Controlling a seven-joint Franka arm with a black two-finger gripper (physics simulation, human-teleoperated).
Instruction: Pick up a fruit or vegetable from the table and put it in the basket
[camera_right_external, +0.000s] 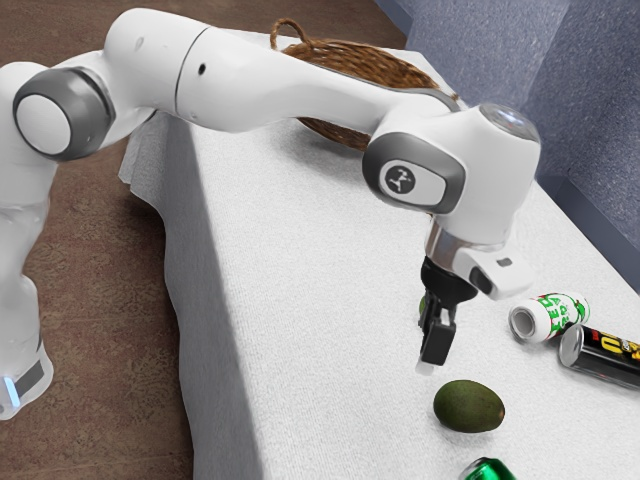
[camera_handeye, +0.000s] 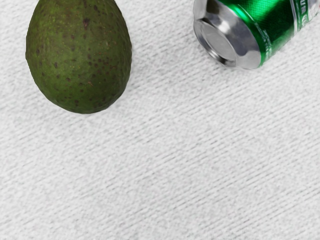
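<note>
A mottled reddish-brown floor (camera_right_external: 110, 260) spreads across the exterior view's left and behind the long worktop (camera_right_external: 290, 280), which is draped in white cloth (camera_handeye: 175, 155). The cloth hangs down the side in loose folds, greyer there than on the brightly lit top, and its weave shows fine slanting ridges up close. On the exterior view's right stands a speckled blue-grey wall (camera_right_external: 600, 100), with a smoother, darker blue band (camera_right_external: 597, 218) along its foot
</note>
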